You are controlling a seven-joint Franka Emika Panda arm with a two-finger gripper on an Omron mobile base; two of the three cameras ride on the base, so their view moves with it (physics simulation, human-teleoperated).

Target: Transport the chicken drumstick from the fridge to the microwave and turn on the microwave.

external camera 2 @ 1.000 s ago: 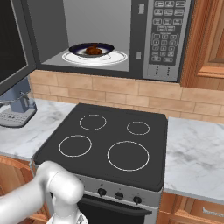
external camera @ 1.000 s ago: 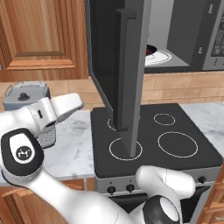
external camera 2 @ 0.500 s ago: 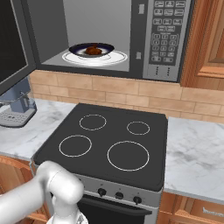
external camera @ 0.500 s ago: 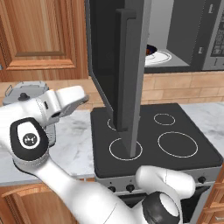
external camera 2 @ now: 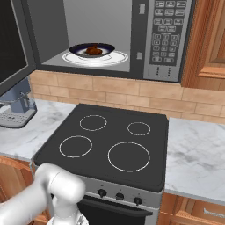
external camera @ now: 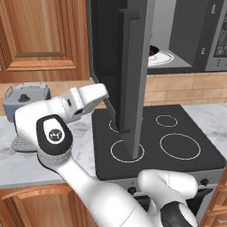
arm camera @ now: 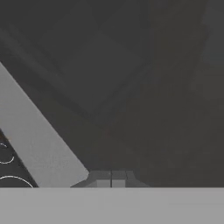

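— Chicken drumstick [external camera 2: 92,51]: where is it?

— Inside the microwave [external camera 2: 169,39], lying on a dark plate [external camera 2: 105,47] that sits on the white turntable [external camera 2: 118,58] in the open cavity.

— And the microwave's door?

— The door [external camera: 116,57] stands swung open to the left of the cavity, edge-on in the left base view, its bar handle [external camera: 133,80] facing out over the stove [external camera 2: 110,145] below the microwave.

— The gripper?

— The gripper [arm camera: 111,179] is up against the door's dark glass; in the hand view its two tips sit pressed together, nothing between them.

— The keypad?

— On the microwave's right side, the keypad [external camera 2: 166,35] is well apart from the arm.

— Anything else near the microwave?

— A grey coffee machine [external camera: 24,99] stands on the marble counter [external camera 2: 197,154], down and to the left of the microwave; brick backsplash runs just under it.
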